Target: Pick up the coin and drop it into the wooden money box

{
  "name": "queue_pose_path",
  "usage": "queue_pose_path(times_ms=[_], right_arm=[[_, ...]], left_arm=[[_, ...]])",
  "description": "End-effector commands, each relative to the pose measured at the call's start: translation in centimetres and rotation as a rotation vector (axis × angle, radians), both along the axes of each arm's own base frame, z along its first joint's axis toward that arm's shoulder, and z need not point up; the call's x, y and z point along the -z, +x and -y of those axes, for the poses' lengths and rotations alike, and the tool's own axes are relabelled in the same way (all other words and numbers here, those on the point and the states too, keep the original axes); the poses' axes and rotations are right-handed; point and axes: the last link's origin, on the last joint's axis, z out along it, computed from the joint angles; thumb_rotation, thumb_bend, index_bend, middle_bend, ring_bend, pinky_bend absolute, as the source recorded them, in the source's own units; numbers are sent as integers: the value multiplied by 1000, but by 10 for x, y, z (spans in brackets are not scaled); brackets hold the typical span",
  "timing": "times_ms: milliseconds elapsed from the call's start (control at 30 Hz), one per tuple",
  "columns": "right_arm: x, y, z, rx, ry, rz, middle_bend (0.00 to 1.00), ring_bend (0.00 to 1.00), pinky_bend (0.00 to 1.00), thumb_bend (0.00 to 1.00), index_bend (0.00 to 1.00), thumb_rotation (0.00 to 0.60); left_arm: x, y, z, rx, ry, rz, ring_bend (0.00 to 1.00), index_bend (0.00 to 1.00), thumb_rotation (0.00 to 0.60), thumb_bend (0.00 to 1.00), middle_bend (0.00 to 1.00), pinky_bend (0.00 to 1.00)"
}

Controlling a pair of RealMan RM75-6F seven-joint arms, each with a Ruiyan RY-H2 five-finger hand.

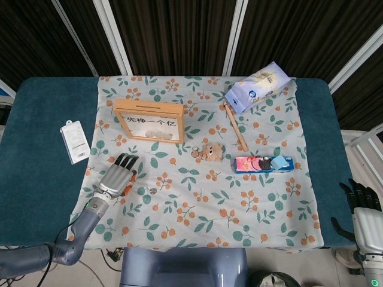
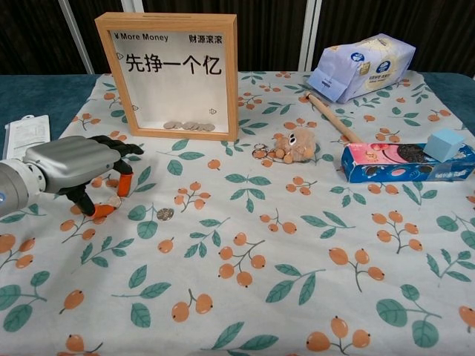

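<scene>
- Left hand (image 2: pixel 74 167): we recorded it low over the floral cloth (image 2: pixel 297 297) at the near-left of the surface, fingers (image 2: pixel 125 182) curled down with orange tips at the fabric. A coin seemed to lie right under those tips, but we could not tell whether it was pinched; we logged the grasp as unresolved. We judged the low, clawed pose suited to scraping a flat coin off soft cloth.
- Coin (image 2: pixel 165 213): a second loose one lay flat on the cloth just right of the left hand, apart from the fingers, untouched.
- Wooden money box (image 2: pixel 172 74): it stood upright behind the hand, glass front toward the chest camera, several coins resting along its bottom edge. The head view showed its top edge (image 1: pixel 149 106); we took the slot to be there, which would call for a lift above the frame.
- Right hand (image 1: pixel 366 218): it hung off the right edge of the surface, fingers apart, holding nothing, well away from the work.
- Other items: a small plush toy (image 2: pixel 293 144) near the middle; a wooden stick (image 2: pixel 334 119); a tissue pack (image 2: pixel 364 65); a biscuit box (image 2: pixel 404 162) carrying a blue cube (image 2: pixel 444 143); a white card (image 1: pixel 75 142) off the cloth at the left.
- Obstruction: we found nothing between the hand and the box; all clutter sat well to the right.
</scene>
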Motion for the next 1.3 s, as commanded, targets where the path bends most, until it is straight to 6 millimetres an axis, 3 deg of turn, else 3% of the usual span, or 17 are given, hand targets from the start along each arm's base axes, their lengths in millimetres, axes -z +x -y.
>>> queue_pose_path(times_ms=[33,233,667,1300], right_arm=[[0,0,0,0,0,1,46,19,0,369,127,600],[0,0,0,1,-1,2,45,19,0,369,127,600],[0,0,1,2,0,4,46,19,0,369,127,600],[0,0,1,16,3,5,45,19,0,368,127,600]], left_arm=[[0,-1,0,-3,-1,-3,0,532,600,125,0,0],[-1,-1,1,-4,0,-11,0,548,600,180,0,0],[-2,-3,1,-22,-1,-2,0,615,600,448,27,0],[-3,-1,3,-22,-2,33,0,693,600,483,75,0]])
